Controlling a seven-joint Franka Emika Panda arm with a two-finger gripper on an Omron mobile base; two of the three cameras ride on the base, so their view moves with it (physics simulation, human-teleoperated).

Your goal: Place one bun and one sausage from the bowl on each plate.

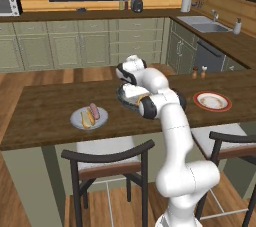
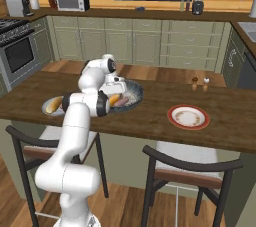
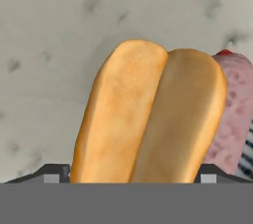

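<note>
One bun (image 3: 148, 114) sits between the wide-spread finger tips (image 3: 54, 172), down in the bowl (image 3: 49, 45).
Whether the jaws touch it I cannot tell; a sausage (image 3: 232, 114) lies just beside it, and the grey plate (image 1: 76, 119) carries another pair.

A: Where do the base views stand?
B: Behind the arm, left and right, both facing the bowl (image 2: 131, 92) across the counter.
A: The hand view?
B: Right over the bun (image 3: 148, 114) inside that bowl.
</note>
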